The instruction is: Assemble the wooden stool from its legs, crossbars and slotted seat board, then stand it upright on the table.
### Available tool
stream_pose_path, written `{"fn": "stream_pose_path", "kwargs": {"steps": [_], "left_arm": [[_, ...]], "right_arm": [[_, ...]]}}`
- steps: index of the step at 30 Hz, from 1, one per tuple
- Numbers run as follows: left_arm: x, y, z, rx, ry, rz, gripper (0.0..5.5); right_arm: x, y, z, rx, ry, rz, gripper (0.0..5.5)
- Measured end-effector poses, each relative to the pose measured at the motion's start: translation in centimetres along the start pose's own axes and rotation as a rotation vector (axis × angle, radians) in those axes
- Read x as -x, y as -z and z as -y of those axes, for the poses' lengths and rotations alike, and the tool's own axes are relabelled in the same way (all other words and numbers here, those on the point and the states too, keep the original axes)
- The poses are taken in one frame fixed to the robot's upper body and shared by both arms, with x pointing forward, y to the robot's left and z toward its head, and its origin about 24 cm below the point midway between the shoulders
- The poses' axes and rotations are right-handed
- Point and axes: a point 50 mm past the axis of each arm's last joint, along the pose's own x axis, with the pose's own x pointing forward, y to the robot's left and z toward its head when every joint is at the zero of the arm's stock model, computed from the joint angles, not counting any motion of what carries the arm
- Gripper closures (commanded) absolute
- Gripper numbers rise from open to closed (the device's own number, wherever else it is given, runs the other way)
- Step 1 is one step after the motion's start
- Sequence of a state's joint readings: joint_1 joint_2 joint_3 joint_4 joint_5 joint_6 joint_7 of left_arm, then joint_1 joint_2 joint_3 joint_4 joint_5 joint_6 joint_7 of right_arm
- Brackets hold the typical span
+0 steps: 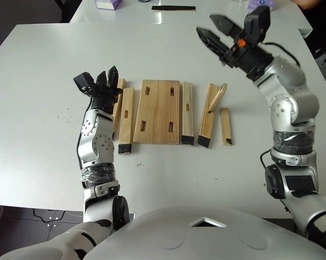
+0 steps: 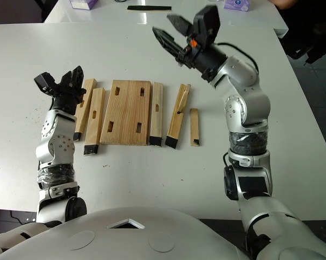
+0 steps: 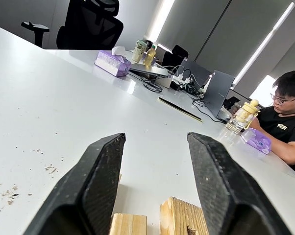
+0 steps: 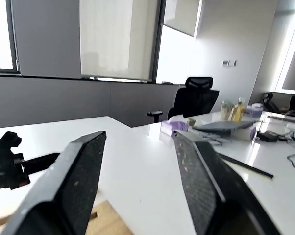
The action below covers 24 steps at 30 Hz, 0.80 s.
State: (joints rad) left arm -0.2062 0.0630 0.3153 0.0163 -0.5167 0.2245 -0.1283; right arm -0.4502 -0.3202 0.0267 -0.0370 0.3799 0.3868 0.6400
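Your left pincer [image 1: 99, 80] is the one placed to act. It hangs with its jaws spread apart just left of the far ends of the two legs on the left of the row, the outermost leg [image 1: 121, 95] and the second leg [image 1: 126, 120]. In the left wrist view you see both wood ends just below and between the fingers [image 3: 101, 181].

Every part but the leaning crossbar lies flat on the surface [image 1: 38, 92] with its long axis running away from the robot, the legs' dark-capped ends toward it. So the jaws need to straddle a leg across its width, not along it. I judge the outermost leg the nearer catch, though the two lie close side by side and a wide closing could take both.

The seat board [image 1: 157, 111] lies flat in the middle of the row, slots up, just beside the second leg. On its other side come the third leg [image 1: 187, 114], the fourth leg [image 1: 207, 122] with a thin crossbar [image 1: 219, 96] leaning on it, and a short crossbar [image 1: 226, 126].

Your right pincer [image 1: 213, 31] is likewise spread open and empty, raised well above the surface beyond those right-hand parts, so it has the longer way down.
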Motion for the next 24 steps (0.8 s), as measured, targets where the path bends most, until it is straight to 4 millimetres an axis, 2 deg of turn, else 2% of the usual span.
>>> {"fn": "stream_pose_path", "kwargs": {"steps": [1, 5, 9, 11, 14, 15, 17, 19, 21, 23, 24], "left_arm": [[0.0, 0.0, 0.0, 0.000, -0.001, 0.000, 3.13], [0.0, 0.1, -0.1, 0.002, -0.004, -0.004, 3.13], [0.0, 0.3, -0.3, 0.002, -0.011, -0.012, 3.13], [0.0, 0.1, -0.4, -0.002, -0.013, -0.008, 3.13], [0.0, 0.0, -0.5, -0.002, -0.016, -0.004, 3.13], [0.0, 0.0, -0.5, -0.002, -0.018, -0.002, 3.13], [0.1, -0.1, -0.7, -0.002, -0.030, 0.002, 3.13], [0.4, -0.3, -1.1, -0.005, -0.053, 0.011, 3.13], [0.9, -0.3, -1.5, -0.008, -0.073, 0.011, 3.13], [1.4, -0.3, -1.7, -0.013, -0.094, 0.012, 3.13], [1.7, -0.4, -1.8, -0.018, -0.102, 0.010, 3.13]], "right_arm": [[0.6, 2.0, -0.3, -0.021, 0.005, -0.037, 2.99], [0.2, 2.5, -0.5, -0.001, -0.006, -0.008, 2.99], [-0.1, 1.8, -0.5, -0.047, -0.006, 0.024, 2.99], [0.1, 0.1, -0.3, -0.056, 0.005, 0.077, 2.99], [0.3, -3.7, -0.6, -0.010, -0.007, 0.169, 2.99], [0.5, -5.1, -1.3, 0.015, -0.036, 0.200, 2.99], [1.0, -5.9, -3.2, 0.041, -0.121, 0.183, 2.99], [1.8, -3.8, -5.5, 0.029, -0.221, 0.061, 2.99], [3.3, 0.5, -7.1, 0.001, -0.254, -0.141, 2.99], [6.2, 5.3, -8.1, 0.024, -0.215, -0.399, 2.99], [7.6, 7.0, -8.1, 0.018, -0.169, -0.490, 2.79]]}}
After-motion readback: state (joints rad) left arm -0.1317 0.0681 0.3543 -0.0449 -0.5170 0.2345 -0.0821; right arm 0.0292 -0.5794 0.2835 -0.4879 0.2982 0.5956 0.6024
